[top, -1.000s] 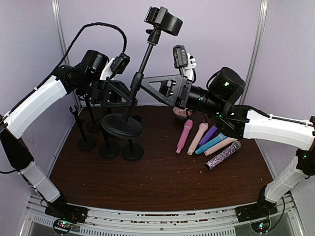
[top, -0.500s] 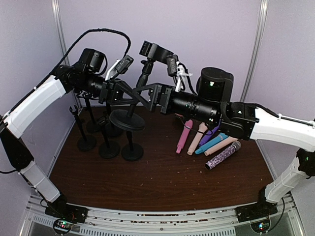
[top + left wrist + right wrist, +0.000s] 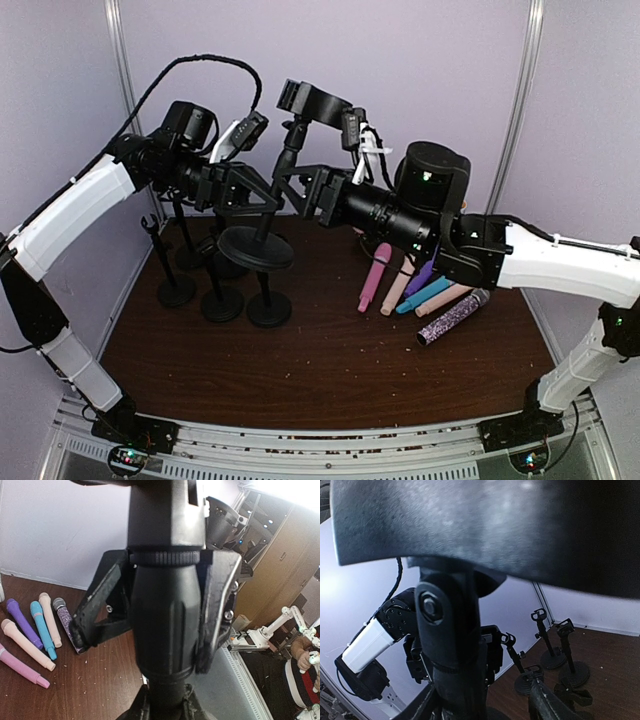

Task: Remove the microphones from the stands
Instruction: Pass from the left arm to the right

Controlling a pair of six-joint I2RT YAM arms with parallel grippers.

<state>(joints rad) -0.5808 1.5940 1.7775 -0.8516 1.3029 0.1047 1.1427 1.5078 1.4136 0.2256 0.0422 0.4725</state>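
- The stand [image 3: 283,165] hangs tilted in the air between my two grippers. Its round base [image 3: 255,247] is off the table [image 3: 300,385], and its black clip [image 3: 315,100] leans up toward the back wall [image 3: 440,60]. I cannot tell whether a microphone sits in that clip.
- My left gripper [image 3: 258,200] is clamped on the stand's pole just above the base.
- My right gripper [image 3: 305,190] meets the pole higher up, from the opposite side. In the left wrist view its fingers [image 3: 220,610] flank the thick collar, but I cannot tell whether they press on it.
- Several spare stands [image 3: 222,303] crowd the table under the base. Six loose microphones [image 3: 430,294] lie to the right of them.
- Room to move lies toward me, over the near half of the table.
- Both arms reach forward and inward, wrists nearly meeting at the pole.
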